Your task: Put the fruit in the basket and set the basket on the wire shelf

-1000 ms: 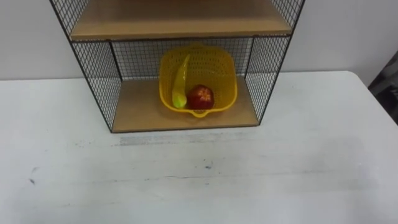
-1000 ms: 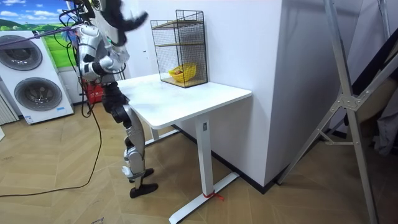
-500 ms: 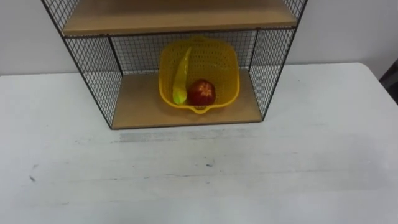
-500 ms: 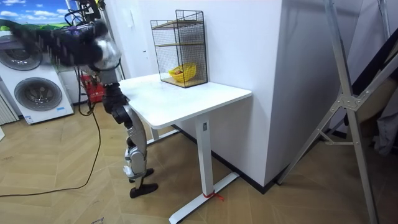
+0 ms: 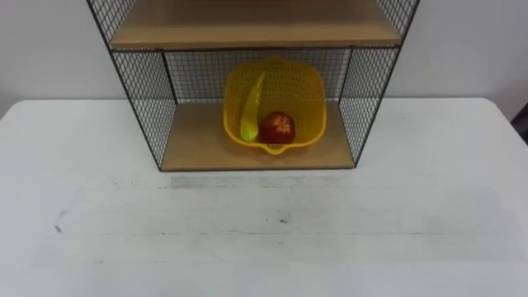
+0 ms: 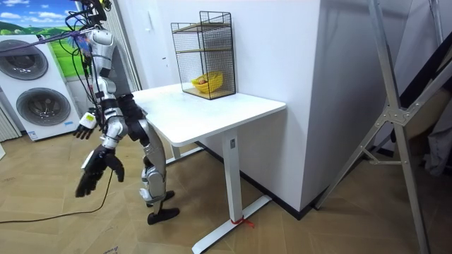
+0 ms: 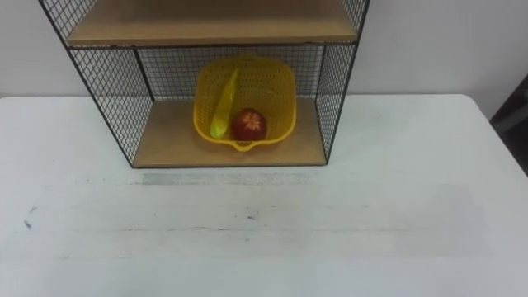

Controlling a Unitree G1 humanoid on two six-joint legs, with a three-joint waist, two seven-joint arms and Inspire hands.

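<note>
on table [image 5: 247, 239], shelf [image 5: 136, 87] holds basket [image 5: 301, 87]; banana [image 5: 252, 107] seemingly lies front-to-back.

White table [image 6: 212, 113], white wall [image 6: 268, 49], wood floor [image 6: 70, 226], washing machine [image 6: 39, 106] in the room view's left.

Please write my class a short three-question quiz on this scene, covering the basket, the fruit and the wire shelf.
1. What lies in the yellow basket?
A) a banana and a red apple
B) two oranges
C) nothing
2. Fill in: the basket rests on the wire shelf's ____ board.
3. True or false: the apple lies outside the basket, on the bare board.

Key: 1 A; 2 bottom; 3 false, the apple is inside the basket beside the banana.
</note>
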